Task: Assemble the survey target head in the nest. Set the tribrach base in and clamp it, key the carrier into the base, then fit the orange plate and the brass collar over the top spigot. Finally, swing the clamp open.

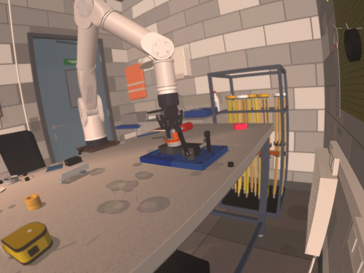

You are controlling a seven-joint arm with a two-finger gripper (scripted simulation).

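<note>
The brass collar stands on the table at the front left, behind the yellow case. My gripper (170,132) stands straight down over the stack in the nest and is closed on something at the top spigot. Below it sits the orange plate (173,139) on the carrier. The dark tribrach base (173,149) rests on the blue nest plate (184,157). The black clamp arm (183,144) slants down across the base to its pivot (187,153). A black post (207,140) stands upright on the plate's right side.
The table's right edge (235,179) runs close beside the nest plate. A small black puck (230,164) lies near it. A red cylinder (186,127) and a red ring (240,126) lie behind. A rack of yellow rods (255,117) stands beyond the table.
</note>
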